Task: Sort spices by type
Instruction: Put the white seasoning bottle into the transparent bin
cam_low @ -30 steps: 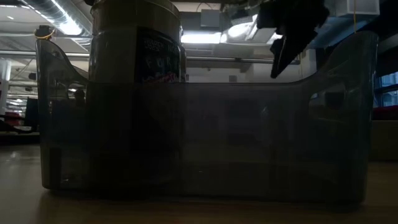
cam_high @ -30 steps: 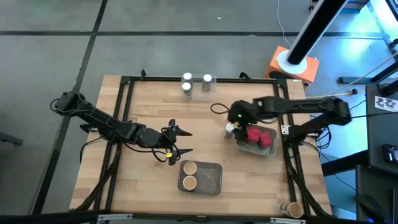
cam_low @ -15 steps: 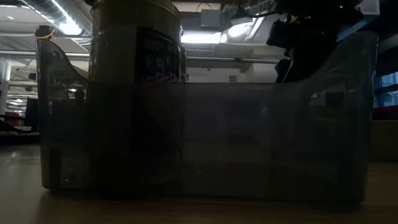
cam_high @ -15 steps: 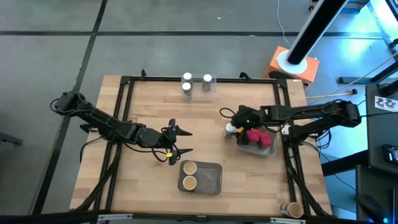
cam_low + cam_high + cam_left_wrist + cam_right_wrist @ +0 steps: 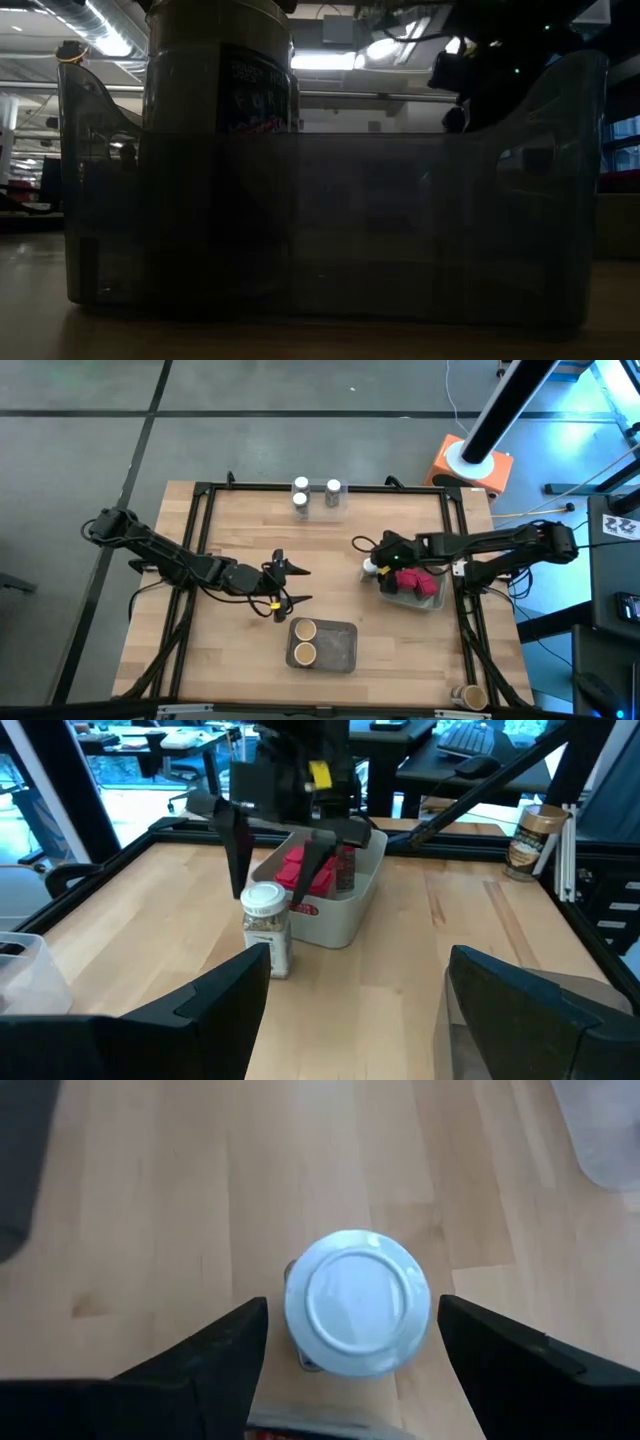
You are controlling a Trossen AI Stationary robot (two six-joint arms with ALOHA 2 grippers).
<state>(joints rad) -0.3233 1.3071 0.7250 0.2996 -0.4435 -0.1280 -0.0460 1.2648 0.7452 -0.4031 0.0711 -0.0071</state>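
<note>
A white-capped jar (image 5: pixel 370 567) (image 5: pixel 357 1302) (image 5: pixel 266 928) stands upright on the table against the left side of the grey tray (image 5: pixel 432 601) that holds red packs (image 5: pixel 417 581). My right gripper (image 5: pixel 350 1318) (image 5: pixel 378 563) is open above it, pointing down, one finger on each side of the cap, apart from it. My left gripper (image 5: pixel 288 586) (image 5: pixel 355 990) is open and waits at mid-table. Three more white-capped jars (image 5: pixel 316 492) stand at the far edge. Two brown-topped jars (image 5: pixel 304 641) sit in the clear tray (image 5: pixel 340 648) (image 5: pixel 330 230).
A further tan jar (image 5: pixel 467 696) (image 5: pixel 526 840) stands at the table's near right corner, inside the black frame rail. Bare wood lies between the far jars and the two trays. The clear tray's wall fills the low view.
My right gripper has come down and shifted a little toward the near edge, from above the grey tray's far left corner to astride the white-capped jar's cap. The jar has stayed in place.
</note>
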